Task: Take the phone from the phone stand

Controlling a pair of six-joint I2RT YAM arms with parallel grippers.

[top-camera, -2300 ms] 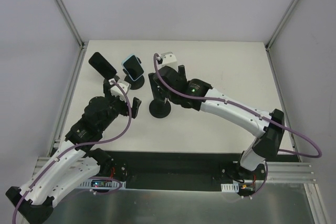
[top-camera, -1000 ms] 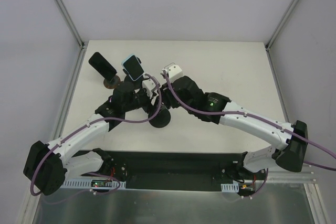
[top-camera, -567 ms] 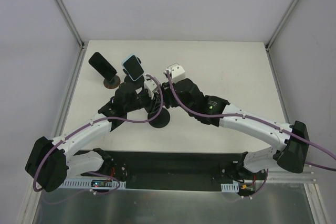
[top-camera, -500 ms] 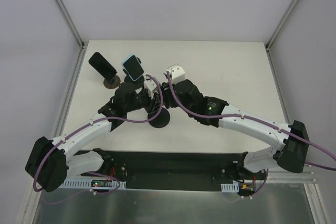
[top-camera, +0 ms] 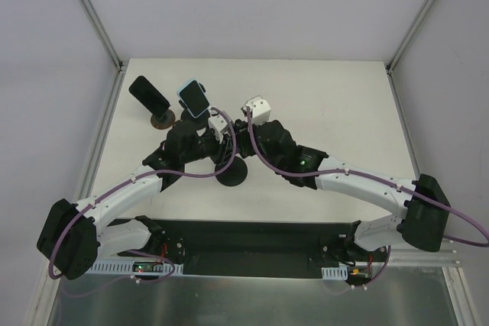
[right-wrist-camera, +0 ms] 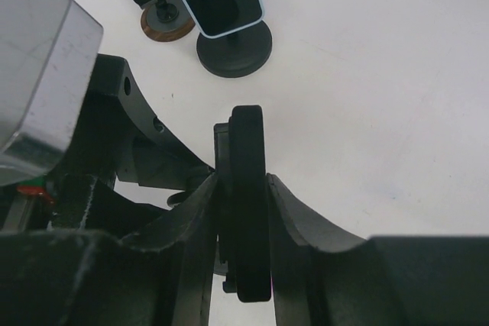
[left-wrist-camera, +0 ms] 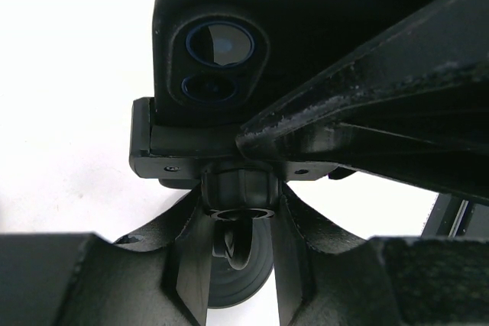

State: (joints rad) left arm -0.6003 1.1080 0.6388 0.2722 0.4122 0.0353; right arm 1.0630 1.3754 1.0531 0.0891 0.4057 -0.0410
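Observation:
The phone is black and sits in the rightmost phone stand. In the right wrist view it shows edge-on, with my right gripper shut on it and a finger against each face. The left wrist view shows the phone's back with two camera lenses, held in the stand's clamp. Below it my left gripper is shut on the stand's neck, above the round base. From above, both grippers meet over the stand, the left beside the right, and they hide the phone.
A blue-cased phone stands on its own black stand just behind the left gripper. A black phone on a brown-based stand stands at the far left. Frame posts mark the table's back corners.
My left arm swung in from the left and its gripper closed round the stand's neck. My right arm has shifted a little, still at the top of the stand.

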